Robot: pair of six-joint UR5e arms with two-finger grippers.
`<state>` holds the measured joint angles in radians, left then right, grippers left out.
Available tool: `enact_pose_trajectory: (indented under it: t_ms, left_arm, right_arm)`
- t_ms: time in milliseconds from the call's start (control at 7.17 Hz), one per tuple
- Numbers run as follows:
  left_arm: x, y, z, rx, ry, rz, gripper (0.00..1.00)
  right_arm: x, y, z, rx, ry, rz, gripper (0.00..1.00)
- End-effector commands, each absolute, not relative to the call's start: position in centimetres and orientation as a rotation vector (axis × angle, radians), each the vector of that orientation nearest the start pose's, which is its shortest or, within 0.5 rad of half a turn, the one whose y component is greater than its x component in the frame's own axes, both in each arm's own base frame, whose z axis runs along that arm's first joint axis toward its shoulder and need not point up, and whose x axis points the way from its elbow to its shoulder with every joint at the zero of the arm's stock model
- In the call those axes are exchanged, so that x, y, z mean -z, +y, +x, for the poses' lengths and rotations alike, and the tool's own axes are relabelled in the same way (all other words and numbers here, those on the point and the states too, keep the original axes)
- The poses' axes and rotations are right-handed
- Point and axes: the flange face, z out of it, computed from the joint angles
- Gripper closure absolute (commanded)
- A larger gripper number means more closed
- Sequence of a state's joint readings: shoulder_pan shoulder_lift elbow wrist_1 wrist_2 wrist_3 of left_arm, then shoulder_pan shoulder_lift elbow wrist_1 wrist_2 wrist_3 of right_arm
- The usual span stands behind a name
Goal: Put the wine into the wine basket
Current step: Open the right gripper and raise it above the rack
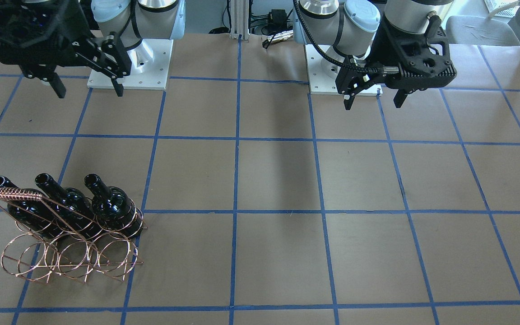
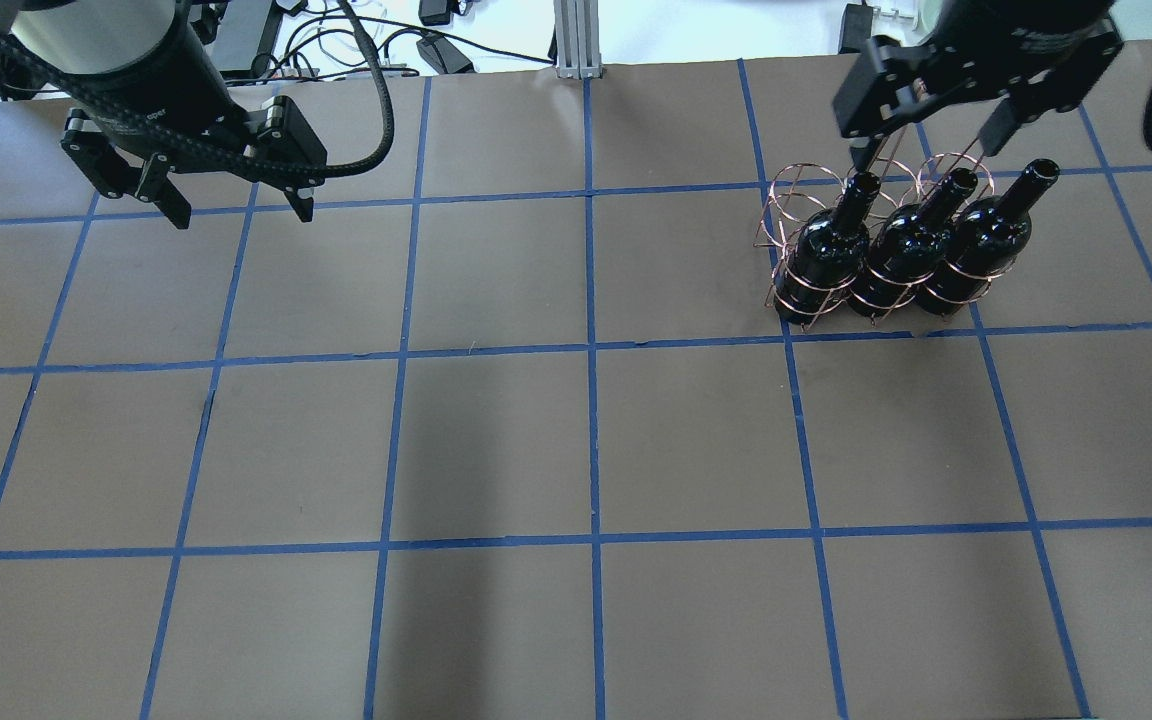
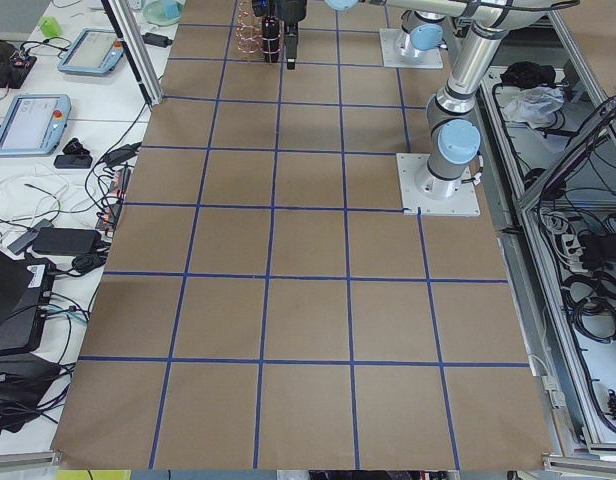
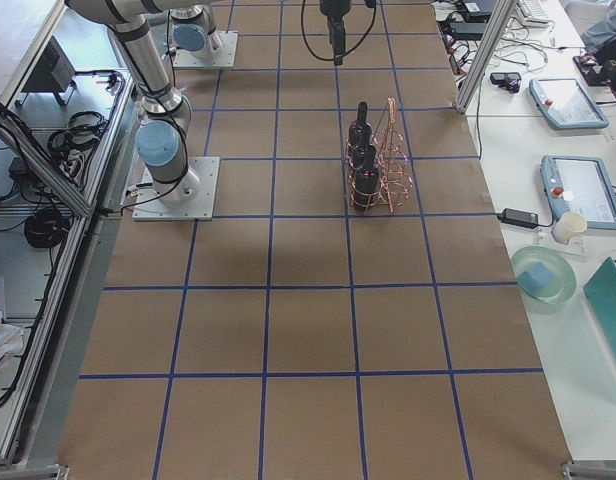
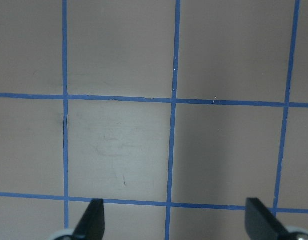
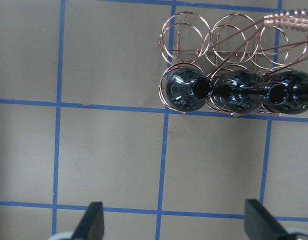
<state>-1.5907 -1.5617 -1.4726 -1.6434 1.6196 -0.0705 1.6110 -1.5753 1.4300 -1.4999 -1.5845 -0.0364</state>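
Three glossy near-black wine bottles stand side by side in the robot-side row of the copper wire wine basket [image 1: 11, 195]: one [image 1: 20, 207], a second [image 1: 68, 203] and a third [image 1: 113, 205]. From overhead, the bottles [image 2: 901, 250] and basket [image 2: 802, 166] are at the far right. The right wrist view looks down on the bottle mouths [image 6: 189, 90] and the empty ring row [image 6: 289, 21]. My right gripper [image 2: 924, 150] [image 6: 176, 220] is open and empty, raised above the basket. My left gripper [image 2: 241, 212] [image 5: 176, 220] is open and empty over bare table.
The table [image 2: 496, 440] is brown paper with a grid of blue tape lines. The arm bases [image 1: 129, 67] stand on white plates at the robot's edge. Benches with tablets and cables [image 4: 578, 190] run along the operators' side.
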Motion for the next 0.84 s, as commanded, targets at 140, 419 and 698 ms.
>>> enact_pose_trajectory:
  t_ms: [140, 419, 698]
  left_arm:
    - [-53.2, -48.7, -14.1, 0.049, 3.123, -0.075, 0.00]
    - [-53.2, -48.7, -14.1, 0.049, 3.125, -0.077, 0.00]
    - [-53.4, -48.6, -14.1, 0.057, 3.117, -0.077, 0.00]
  right_arm:
    - [-52.9, -48.6, 17.3, 0.067, 3.157, -0.159, 0.00]
    - [-52.4, -48.6, 16.7, 0.107, 3.161, -0.175, 0.00]
    - [-52.6, -48.5, 16.4, 0.112, 3.163, -0.180, 0.00]
